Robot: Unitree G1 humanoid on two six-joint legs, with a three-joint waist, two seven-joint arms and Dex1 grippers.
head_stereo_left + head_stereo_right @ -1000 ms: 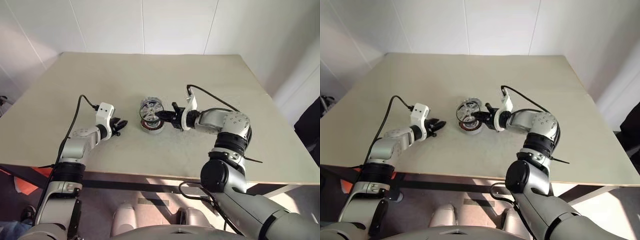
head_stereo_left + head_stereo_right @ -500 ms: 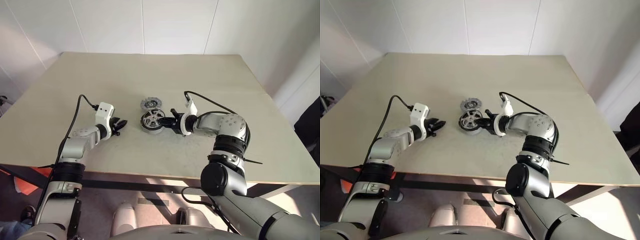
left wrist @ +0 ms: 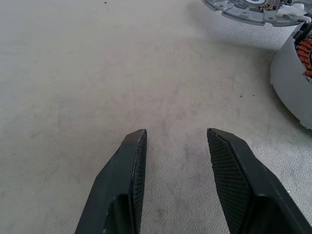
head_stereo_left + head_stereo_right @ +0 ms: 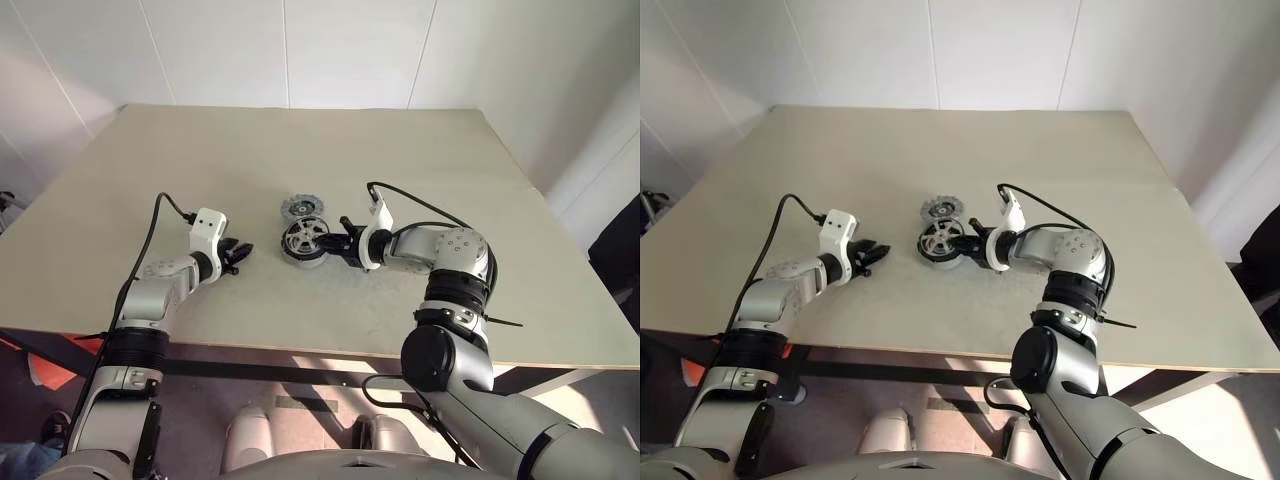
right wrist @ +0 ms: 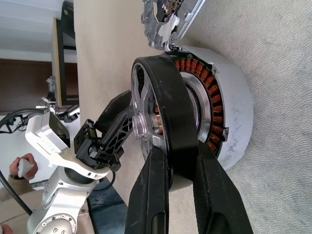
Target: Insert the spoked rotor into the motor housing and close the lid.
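A plain room with pale panelled walls holds a wide beige table (image 4: 300, 150), its top bare apart from a small cluster of motor parts near the middle. The motor housing (image 4: 303, 255) sits flat on the tabletop, a round silver-walled ring with copper-coloured coils showing inside its rim. The spoked rotor (image 4: 304, 237) is held tilted above it, its dark rim and spokes over the coils. In the right wrist view it is well clear of the housing's rim, and it is not seated.

The right gripper (image 4: 336, 240) reaches in from the right side, its two black fingers (image 5: 151, 195) pinched on the rotor's dark rim, one on each face of it.

Just beyond the housing, toward the far edge of the table, is the lid (image 4: 301, 208), a ribbed grey disc swung open off the surface and joined to the housing's rim.

The left gripper (image 4: 243, 252) is low over the table to the left of the housing, near it but apart. Its fingers (image 3: 129, 175) stand spread with only bare tabletop between them, pointing toward the housing.

A person's hand (image 5: 22, 167) shows in the background of the right wrist view, behind the left arm.
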